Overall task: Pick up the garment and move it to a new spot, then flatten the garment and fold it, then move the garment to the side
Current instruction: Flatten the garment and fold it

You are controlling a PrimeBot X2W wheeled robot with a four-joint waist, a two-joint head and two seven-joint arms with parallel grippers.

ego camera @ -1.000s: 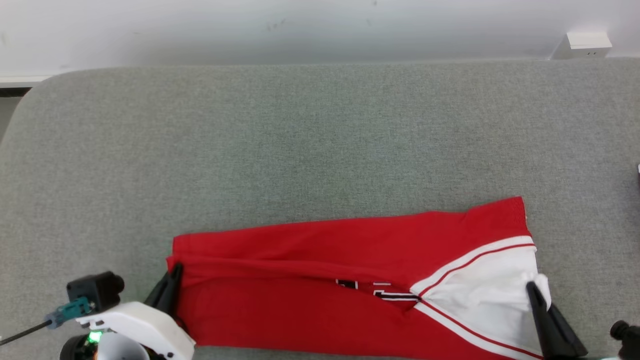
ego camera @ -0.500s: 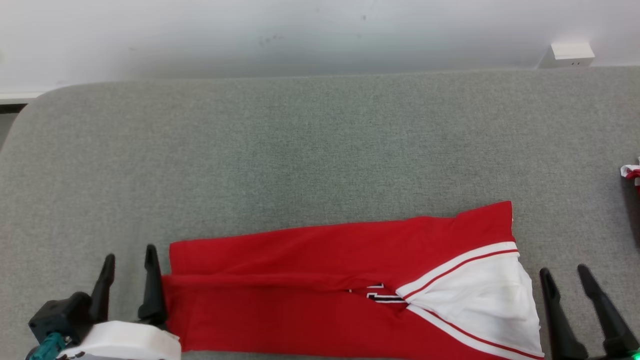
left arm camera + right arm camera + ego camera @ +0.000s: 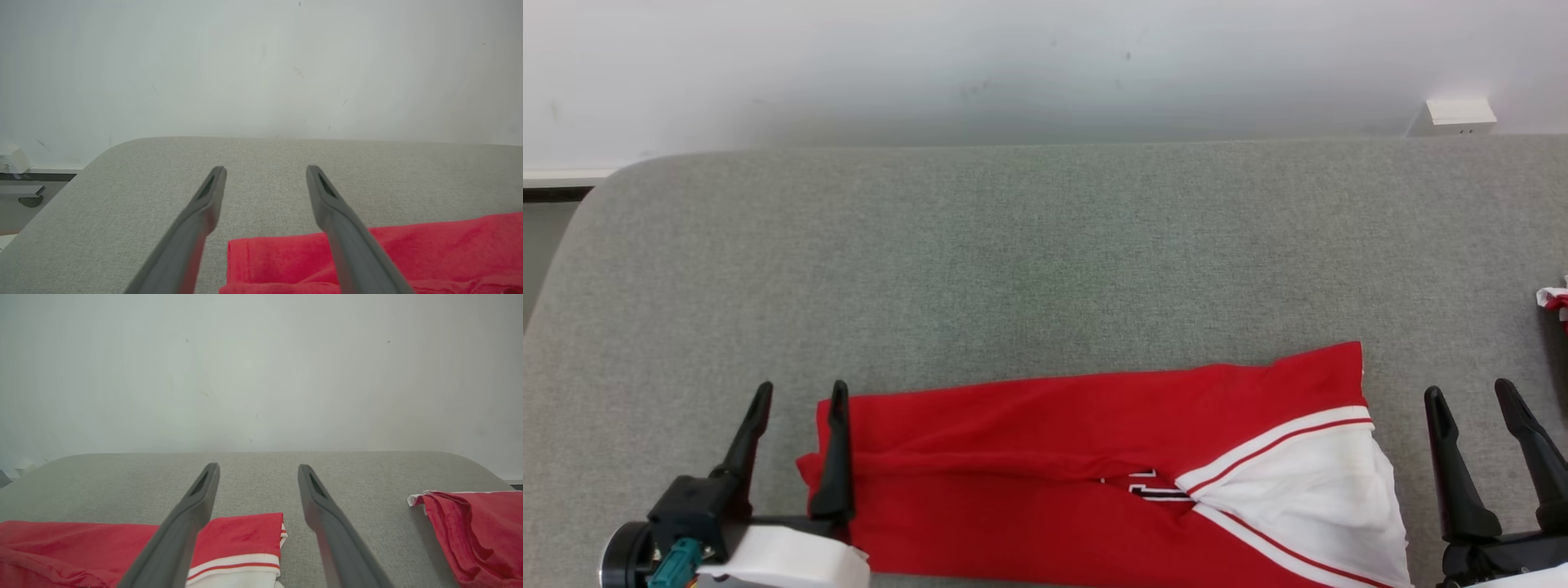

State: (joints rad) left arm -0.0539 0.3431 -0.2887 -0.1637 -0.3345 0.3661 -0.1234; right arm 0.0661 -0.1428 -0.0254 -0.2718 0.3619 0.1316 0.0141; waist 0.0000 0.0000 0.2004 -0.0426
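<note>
The left gripper (image 3: 801,387) and right gripper (image 3: 1467,389), jaws spread, flank the folded red garment (image 3: 1054,457); open grey cushion (image 3: 1045,261) stretches beyond its far edge.

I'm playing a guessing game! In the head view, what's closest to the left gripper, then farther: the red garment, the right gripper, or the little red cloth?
1. Red garment, right beside the left gripper.
2. Right gripper, lower right.
3. Little red cloth, far right edge.
</note>
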